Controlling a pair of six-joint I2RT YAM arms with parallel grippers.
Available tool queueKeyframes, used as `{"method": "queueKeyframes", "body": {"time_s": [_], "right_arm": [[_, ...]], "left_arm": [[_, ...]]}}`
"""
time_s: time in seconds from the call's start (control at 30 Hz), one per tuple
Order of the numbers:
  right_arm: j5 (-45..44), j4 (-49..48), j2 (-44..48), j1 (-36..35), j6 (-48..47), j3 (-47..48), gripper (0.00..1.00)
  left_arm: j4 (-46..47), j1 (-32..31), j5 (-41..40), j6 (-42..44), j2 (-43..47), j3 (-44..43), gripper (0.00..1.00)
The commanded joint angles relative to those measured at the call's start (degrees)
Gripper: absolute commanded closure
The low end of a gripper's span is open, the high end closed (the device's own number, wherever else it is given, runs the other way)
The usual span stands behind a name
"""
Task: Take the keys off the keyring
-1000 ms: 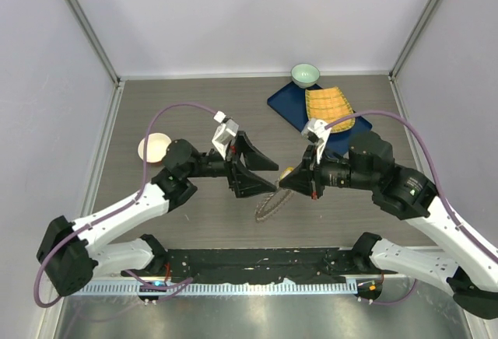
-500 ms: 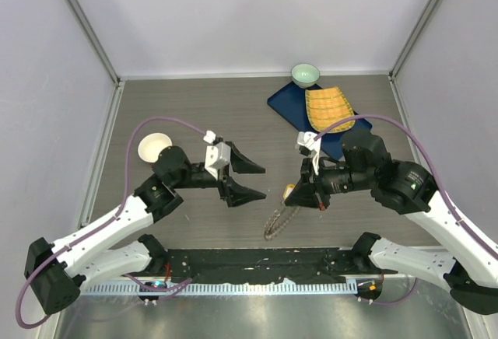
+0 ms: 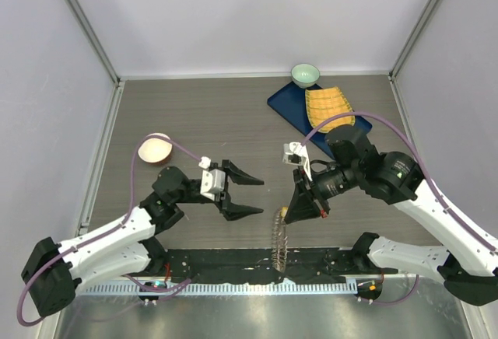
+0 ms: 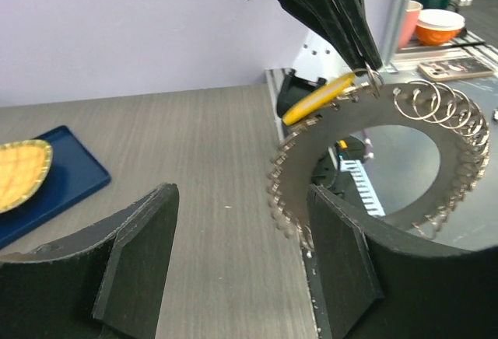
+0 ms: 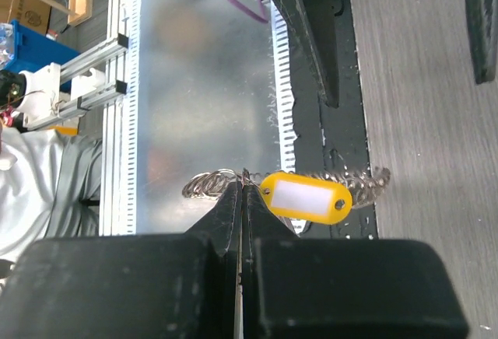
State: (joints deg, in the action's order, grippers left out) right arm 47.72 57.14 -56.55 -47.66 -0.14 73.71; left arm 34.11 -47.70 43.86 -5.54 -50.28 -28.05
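Note:
The keyring hangs on edge over the table's near rim, a wreath of small rings with a yellow tag at its top. My right gripper is shut on the ring's wire next to that tag, fingertips pinched together. My left gripper is open to the left of the ring and holds nothing. In the left wrist view the keyring stands just beyond the right finger, not between the jaws. Small loose rings line its far side.
A green bowl stands at the back, next to a blue tray bearing a yellow woven mat. A cream bowl sits at the left. A black rail and a metal ledge run along the near edge.
My right gripper has carried the keyring toward the near edge and turned it edge-on. My left gripper has drawn back to the left and nearer, still open.

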Motion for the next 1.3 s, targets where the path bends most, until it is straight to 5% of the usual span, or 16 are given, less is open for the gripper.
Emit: {"method": "queueKeyframes", "body": {"time_s": [0.0, 0.53, 1.27], "right_arm": [[4.7, 0.3, 1.3, -0.1, -1.2, 0.6, 0.99], [11.1, -4.6, 1.0, -0.1, -1.3, 0.2, 0.99], [12.0, -5.5, 0.7, -0.2, -0.5, 0.8, 0.99]], "left_arm": [[10.5, -2.8, 2.0, 0.0, -1.7, 0.2, 0.30], [25.5, -5.9, 6.8, -5.8, -12.0, -5.3, 0.31], [21.6, -9.1, 12.5, -4.0, -13.9, -10.4, 0.36]]}}
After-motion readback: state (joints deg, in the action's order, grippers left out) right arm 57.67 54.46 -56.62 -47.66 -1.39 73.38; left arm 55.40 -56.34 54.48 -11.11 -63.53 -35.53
